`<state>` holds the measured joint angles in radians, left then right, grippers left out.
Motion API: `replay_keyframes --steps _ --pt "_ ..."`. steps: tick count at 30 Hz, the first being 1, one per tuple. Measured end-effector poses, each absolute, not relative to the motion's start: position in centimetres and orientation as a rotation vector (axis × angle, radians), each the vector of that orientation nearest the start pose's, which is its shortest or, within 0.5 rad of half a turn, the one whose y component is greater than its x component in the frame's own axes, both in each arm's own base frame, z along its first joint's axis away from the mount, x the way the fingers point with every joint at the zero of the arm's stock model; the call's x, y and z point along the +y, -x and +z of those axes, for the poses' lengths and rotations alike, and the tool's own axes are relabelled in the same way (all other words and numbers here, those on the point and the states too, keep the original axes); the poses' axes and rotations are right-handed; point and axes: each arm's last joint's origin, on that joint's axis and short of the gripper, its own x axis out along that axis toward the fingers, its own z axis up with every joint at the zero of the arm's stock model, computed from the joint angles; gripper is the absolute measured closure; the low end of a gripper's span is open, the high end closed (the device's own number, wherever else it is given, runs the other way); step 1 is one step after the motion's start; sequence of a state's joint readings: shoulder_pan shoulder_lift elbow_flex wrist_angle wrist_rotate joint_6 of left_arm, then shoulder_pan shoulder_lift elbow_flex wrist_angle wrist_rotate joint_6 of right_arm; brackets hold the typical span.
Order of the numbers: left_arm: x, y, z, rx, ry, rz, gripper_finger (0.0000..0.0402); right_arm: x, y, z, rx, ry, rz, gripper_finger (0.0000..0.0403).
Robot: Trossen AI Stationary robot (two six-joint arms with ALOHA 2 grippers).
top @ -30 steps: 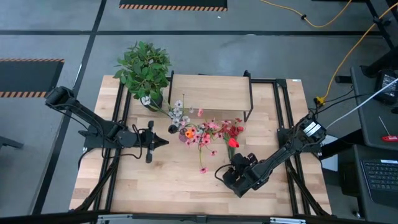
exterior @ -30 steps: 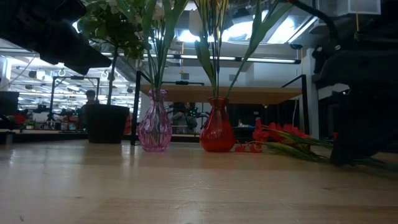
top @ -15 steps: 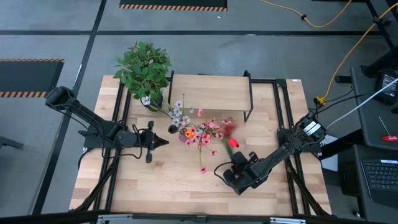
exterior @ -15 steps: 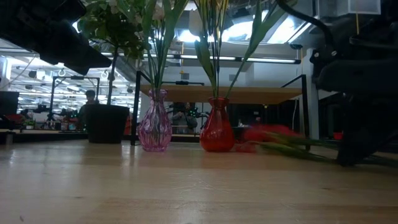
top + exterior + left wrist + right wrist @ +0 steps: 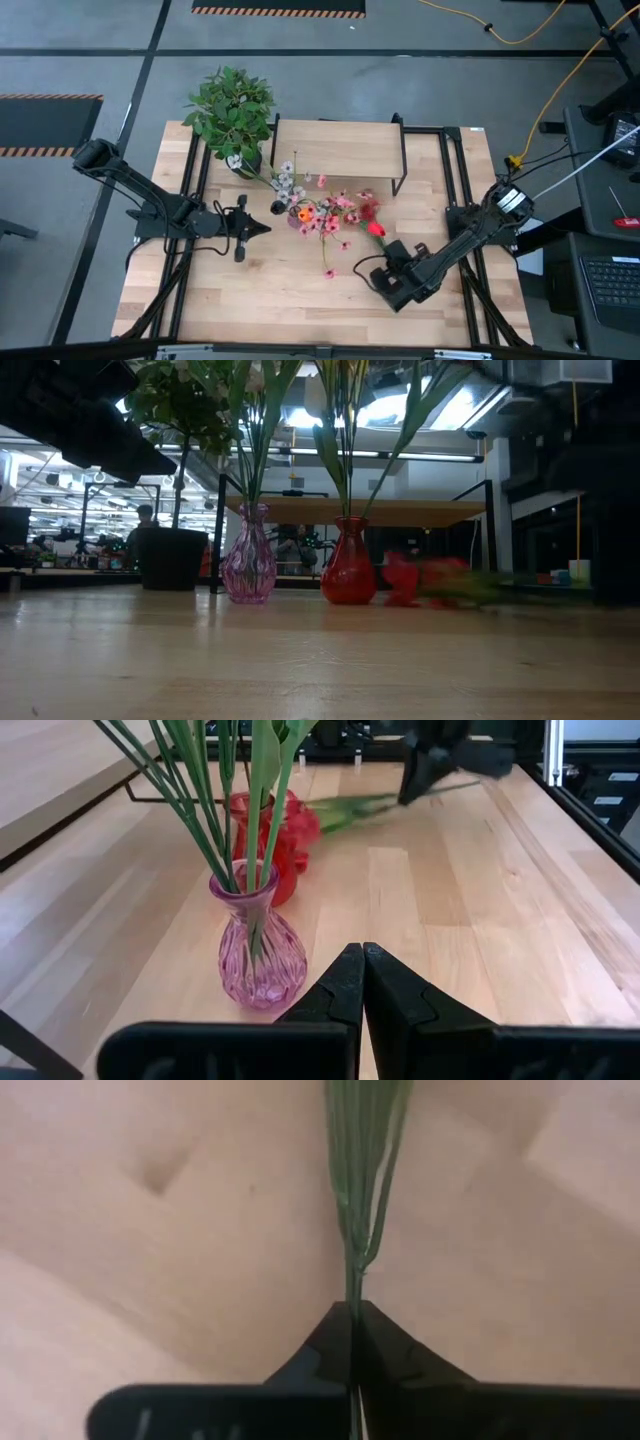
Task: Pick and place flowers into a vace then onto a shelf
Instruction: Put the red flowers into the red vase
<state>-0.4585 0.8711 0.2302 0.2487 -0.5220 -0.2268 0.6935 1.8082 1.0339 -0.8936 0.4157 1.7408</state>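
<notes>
A pink glass vase [image 5: 248, 567] and a red glass vase [image 5: 348, 563] stand mid-table, each with green stems in it; from above their blooms [image 5: 318, 214] spread over them. A bunch of red-bloomed flowers [image 5: 371, 218] lies just right of the red vase, blurred in the low view [image 5: 430, 581]. My right gripper [image 5: 383, 268] is shut on its green stems near the table's near edge. My left gripper [image 5: 266, 228] hovers shut, left of the pink vase [image 5: 255, 945], touching nothing. The shelf [image 5: 338, 148] stands behind the vases. My right gripper pinches the thin green stems [image 5: 354, 1285] between its two fingertips at their free end, away from the blooms. The fingers come steeply down from the table's near right and point down at the stems. The stems run straight away from the fingers toward the red blooms [image 5: 300, 825].
A bushy green plant in a black pot [image 5: 232, 110] stands at the far left corner. The shelf's black legs [image 5: 402, 160] stand just beyond the flowers. Bare wood [image 5: 270, 290] lies along the near edge. Black frame rails [image 5: 470, 250] run down both sides of the table.
My right gripper has shut on the stems of the red flowers and drawn a little toward the table's right edge. The stem end has come up off the table, and the red blooms have shifted beside the red vase.
</notes>
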Motion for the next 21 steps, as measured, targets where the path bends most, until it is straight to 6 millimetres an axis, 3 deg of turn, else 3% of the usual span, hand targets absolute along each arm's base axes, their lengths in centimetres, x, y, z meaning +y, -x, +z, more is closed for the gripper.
replay_keyframes --steps 10,21 --pt "-6.2 -15.9 16.7 0.360 0.026 0.104 0.0396 18.4 -19.5 17.1 1.013 -0.563 -0.947 0.0401" --pt "-6.3 -16.0 16.3 0.383 0.013 0.107 0.0396 19.2 -16.5 20.0 0.929 -0.547 -0.821 0.0401"
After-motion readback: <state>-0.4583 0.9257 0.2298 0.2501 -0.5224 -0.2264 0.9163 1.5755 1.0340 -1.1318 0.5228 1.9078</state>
